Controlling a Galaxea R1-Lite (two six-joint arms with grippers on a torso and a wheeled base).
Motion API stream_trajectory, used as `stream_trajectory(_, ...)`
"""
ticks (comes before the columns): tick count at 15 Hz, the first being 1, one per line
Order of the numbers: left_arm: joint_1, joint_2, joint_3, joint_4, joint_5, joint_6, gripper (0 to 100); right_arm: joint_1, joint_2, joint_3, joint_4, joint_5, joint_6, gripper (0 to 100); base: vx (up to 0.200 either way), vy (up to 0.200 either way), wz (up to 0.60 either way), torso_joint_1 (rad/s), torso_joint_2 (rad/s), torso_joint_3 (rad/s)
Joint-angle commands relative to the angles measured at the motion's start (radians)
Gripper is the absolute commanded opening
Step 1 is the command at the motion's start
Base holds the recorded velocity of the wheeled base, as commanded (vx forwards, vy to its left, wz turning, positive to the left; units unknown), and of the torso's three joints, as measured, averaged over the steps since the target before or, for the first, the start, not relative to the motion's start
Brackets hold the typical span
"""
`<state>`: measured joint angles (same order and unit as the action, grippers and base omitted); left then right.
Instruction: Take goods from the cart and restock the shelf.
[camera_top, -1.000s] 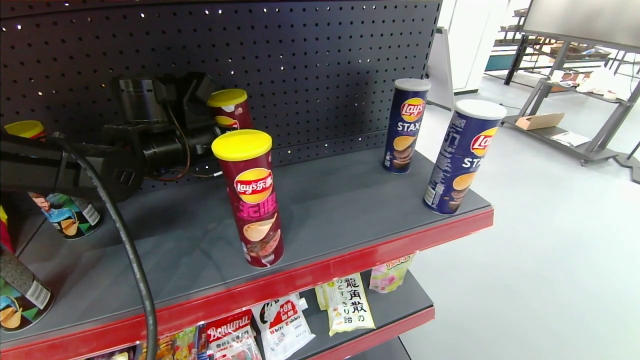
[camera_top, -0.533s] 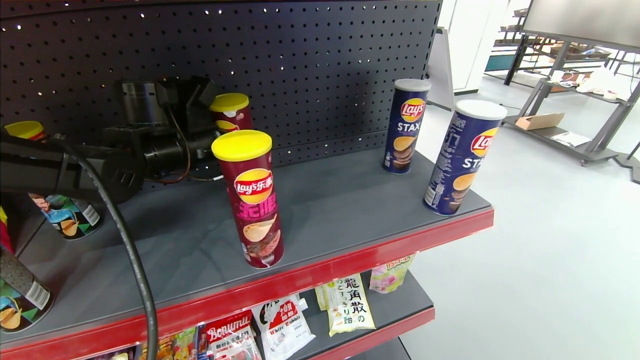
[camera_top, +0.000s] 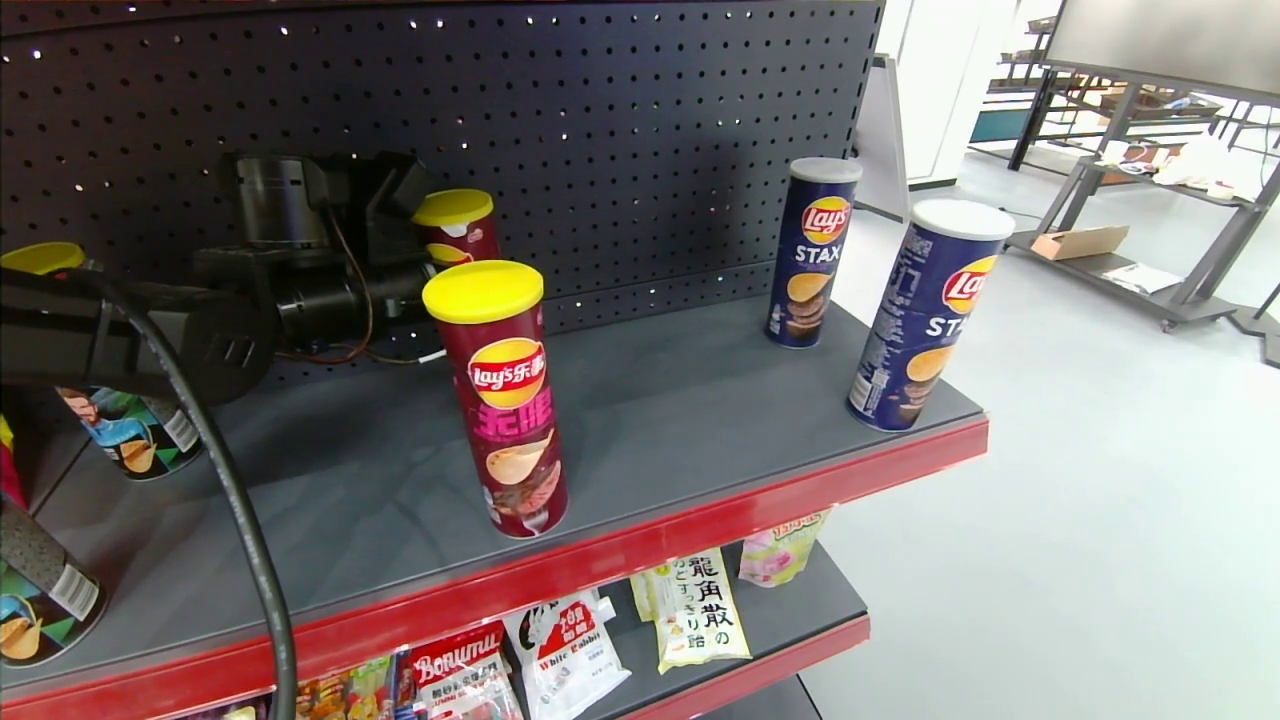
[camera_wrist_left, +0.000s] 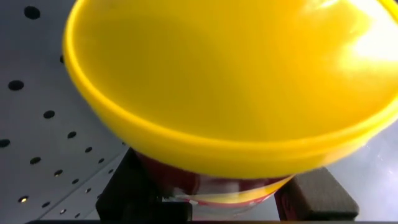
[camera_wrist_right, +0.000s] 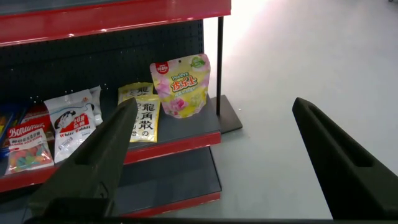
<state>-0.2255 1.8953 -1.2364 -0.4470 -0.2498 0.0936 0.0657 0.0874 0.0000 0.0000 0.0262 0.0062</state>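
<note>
Head view half hides the rear can (camera_top: 458, 222), clamped in the left gripper (camera_wrist_left: 224, 198), behind the front can (camera_top: 503, 395); right gripper (camera_wrist_right: 212, 106) gapes.

shelf board (camera_top: 660, 400): matt grey, smooth
pegboard (camera_top: 620, 120): dark perforated metal, matt
yellow lid (camera_top: 483, 289), centre: smooth plastic
snack bags (camera_top: 698, 608): glossy film

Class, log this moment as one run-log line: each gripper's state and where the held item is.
left gripper: shut on red chip can, back of grey shelf | right gripper: open, empty
</note>
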Motion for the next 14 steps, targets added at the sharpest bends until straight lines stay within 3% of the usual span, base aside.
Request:
stream_trajectory(1, 0.0, -0.024, 0.0, 0.01, 0.0, 0.0, 0, 0.0, 0.003, 0.0, 0.0, 0.0, 0.0, 100, 0.0, 0.0, 0.0, 0.0, 0.0, 0.0)
stream_trajectory(14, -0.026, -0.024, 0.003, 0.008, 0.001, -0.009, 0, 0.0, 0.002, 0.0, 0.0, 0.0, 0.0, 100, 0.0, 0.0, 0.0, 0.0, 0.0, 0.0)
